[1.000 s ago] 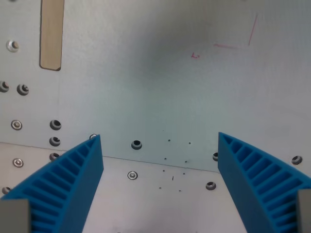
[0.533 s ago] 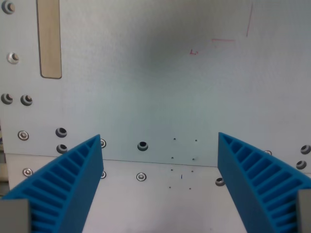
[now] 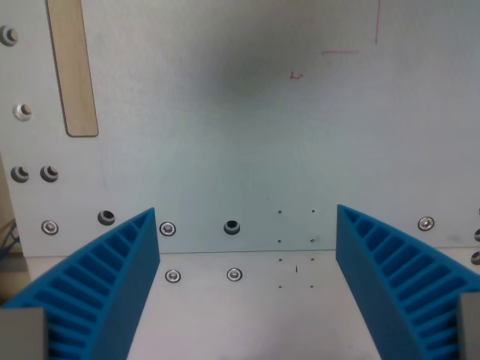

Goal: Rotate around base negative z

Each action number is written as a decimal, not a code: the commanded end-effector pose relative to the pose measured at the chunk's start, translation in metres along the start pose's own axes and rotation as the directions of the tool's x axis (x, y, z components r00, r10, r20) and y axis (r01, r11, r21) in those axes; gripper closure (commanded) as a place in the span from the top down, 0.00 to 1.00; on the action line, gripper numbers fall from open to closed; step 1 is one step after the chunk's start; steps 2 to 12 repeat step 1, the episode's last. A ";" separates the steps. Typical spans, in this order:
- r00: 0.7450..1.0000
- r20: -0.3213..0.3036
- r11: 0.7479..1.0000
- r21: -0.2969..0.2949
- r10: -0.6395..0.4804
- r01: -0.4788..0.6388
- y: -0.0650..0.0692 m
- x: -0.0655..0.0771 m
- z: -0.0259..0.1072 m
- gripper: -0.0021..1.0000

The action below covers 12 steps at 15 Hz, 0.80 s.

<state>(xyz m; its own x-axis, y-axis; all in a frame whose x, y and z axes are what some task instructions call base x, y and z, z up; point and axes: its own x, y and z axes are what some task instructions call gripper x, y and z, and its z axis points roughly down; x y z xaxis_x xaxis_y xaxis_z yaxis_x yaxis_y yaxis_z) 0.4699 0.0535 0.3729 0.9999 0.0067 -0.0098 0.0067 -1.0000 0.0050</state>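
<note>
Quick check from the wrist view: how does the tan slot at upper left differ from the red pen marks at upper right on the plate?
The tan slot is a long, solid strip with a rounded lower end; the red pen marks are thin, broken lines. The slot stands nearly upright, while the marks form a partial corner plus a small scribble. The slot looks cut into the plate; the marks look drawn on it. Neither lies between the hand's fingers.

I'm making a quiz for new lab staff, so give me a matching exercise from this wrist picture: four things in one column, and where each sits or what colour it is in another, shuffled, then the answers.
Column one:
1. wooden slot
2. red pen marks
3. gripper fingers
4. dark open hole

Column two:
A. blue and ribbed, at the bottom corners
B. upper left of the wrist view
C. just above the plate seam, near the middle
D. upper right of the wrist view

Pairs: 1-B, 2-D, 3-A, 4-C
</note>
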 end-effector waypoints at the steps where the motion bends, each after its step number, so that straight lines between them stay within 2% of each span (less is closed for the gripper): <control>1: 0.985 -0.003 0.985 0.006 0.173 -0.173 0.000 -0.001 -0.003 1.00; 12: 0.985 -0.003 0.985 0.006 0.173 -0.173 0.000 -0.001 -0.003 1.00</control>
